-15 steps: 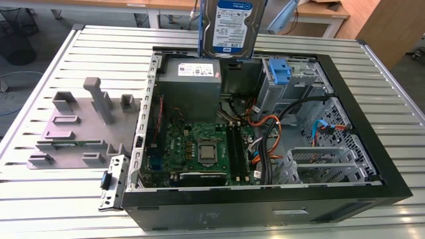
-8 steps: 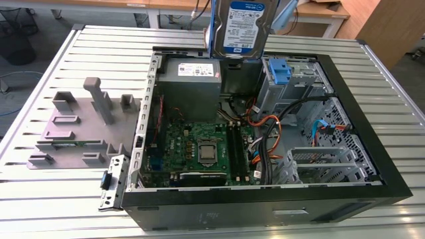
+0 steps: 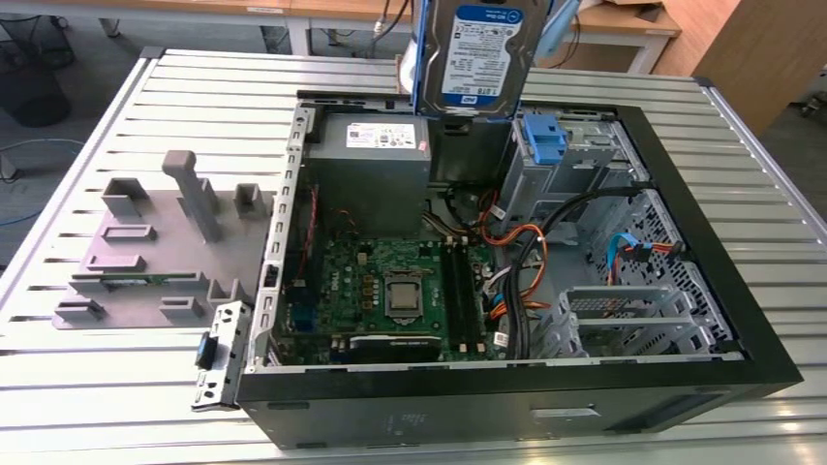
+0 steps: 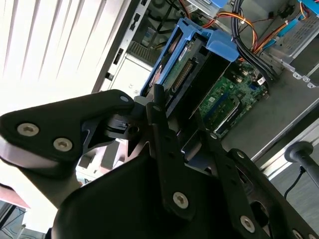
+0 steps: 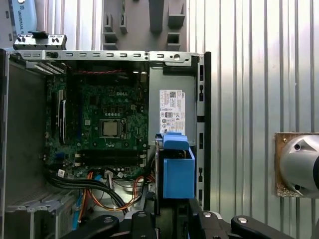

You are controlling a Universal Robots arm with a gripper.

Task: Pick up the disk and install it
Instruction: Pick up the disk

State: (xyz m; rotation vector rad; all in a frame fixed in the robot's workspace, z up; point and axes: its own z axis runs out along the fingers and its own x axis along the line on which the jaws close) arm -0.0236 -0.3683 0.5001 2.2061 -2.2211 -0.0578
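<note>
The exterior view is looking obliquely down across the slatted table, taking in the computer case. The first wrist view is facing straight down into it; the second wrist view is sitting close, tilted. All are sharing the motherboard and the disk.

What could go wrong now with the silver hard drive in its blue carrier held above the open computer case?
The gripper is shut on the flat silver metal disk with a blue plastic frame, upright above the open black computer case. A slip could drop it onto the green motherboard. The loose orange and black cables near the grey metal drive bay might snag the frame going in.
</note>
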